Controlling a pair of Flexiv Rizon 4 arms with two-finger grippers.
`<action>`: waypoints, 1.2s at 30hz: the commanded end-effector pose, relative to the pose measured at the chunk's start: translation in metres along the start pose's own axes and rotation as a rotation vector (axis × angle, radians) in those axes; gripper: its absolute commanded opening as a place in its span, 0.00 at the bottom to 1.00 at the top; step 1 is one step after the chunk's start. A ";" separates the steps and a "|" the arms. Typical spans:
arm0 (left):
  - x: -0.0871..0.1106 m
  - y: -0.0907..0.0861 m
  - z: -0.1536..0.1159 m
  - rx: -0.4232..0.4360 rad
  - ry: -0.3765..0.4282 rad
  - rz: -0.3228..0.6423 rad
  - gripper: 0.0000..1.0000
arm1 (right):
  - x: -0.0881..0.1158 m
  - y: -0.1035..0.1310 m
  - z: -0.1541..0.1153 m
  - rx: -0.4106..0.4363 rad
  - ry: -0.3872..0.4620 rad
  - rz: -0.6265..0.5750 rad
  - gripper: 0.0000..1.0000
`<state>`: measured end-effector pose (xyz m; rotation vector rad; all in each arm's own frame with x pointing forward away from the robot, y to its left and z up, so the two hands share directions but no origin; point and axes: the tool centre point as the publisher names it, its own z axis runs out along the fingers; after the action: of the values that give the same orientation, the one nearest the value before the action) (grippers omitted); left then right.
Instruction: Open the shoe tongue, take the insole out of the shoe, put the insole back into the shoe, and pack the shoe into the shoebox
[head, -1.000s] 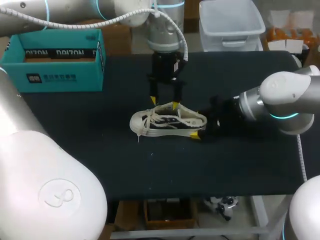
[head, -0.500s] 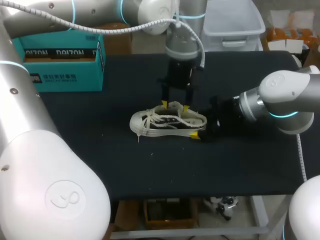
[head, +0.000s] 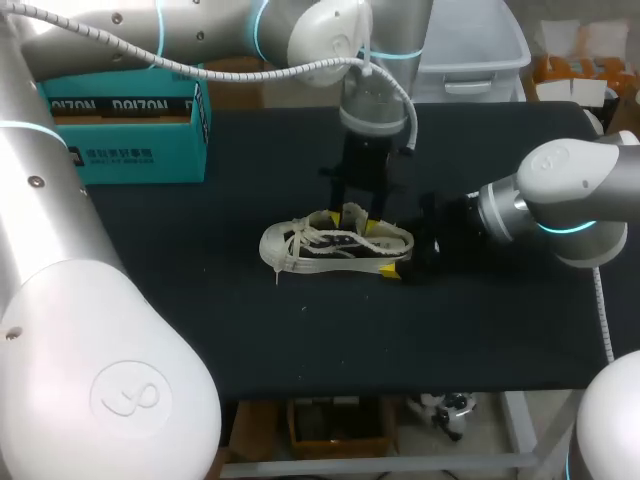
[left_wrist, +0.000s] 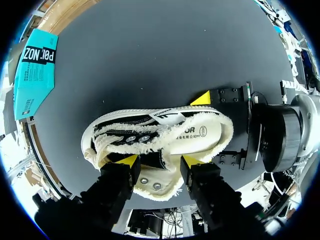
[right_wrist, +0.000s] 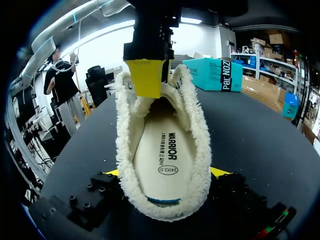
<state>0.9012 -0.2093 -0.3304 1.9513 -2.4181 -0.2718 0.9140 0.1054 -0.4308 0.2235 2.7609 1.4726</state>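
A white canvas shoe (head: 332, 246) with a fleece lining lies mid-table, toe to the left. Its printed insole (right_wrist: 163, 150) sits inside. My left gripper (head: 352, 218) hangs over the shoe's opening. Its fingers stand open on either side of the black tongue (left_wrist: 150, 159), as the left wrist view shows around the gripper (left_wrist: 160, 161). My right gripper (head: 398, 250) is at the heel, one yellow fingertip (left_wrist: 202, 97) against each side of the shoe (right_wrist: 165, 200). The teal shoebox (head: 120, 125) stands open at the back left.
The black tabletop (head: 300, 340) stretches in front of the shoe and to its left, towards the box. My left arm crosses above the table's back part, over the box's side.
My left gripper has moved right along the shoe, from the laces to the opening, and its fingers have drawn closer together. The right arm and the shoe have stayed put.
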 end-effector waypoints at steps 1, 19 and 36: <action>0.006 -0.003 0.002 -0.005 -0.022 -0.010 0.48 | 0.002 -0.003 0.004 -0.003 0.001 -0.001 0.00; -0.004 -0.005 0.002 -0.025 -0.047 -0.046 0.00 | 0.002 -0.003 0.004 -0.003 0.001 -0.001 0.00; -0.066 0.030 -0.020 0.137 0.199 -0.081 0.00 | 0.002 -0.003 0.004 -0.003 0.001 -0.001 0.00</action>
<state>0.8984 -0.1681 -0.3026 2.0416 -2.3330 -0.1768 0.9138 0.1059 -0.4307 0.2241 2.7608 1.4711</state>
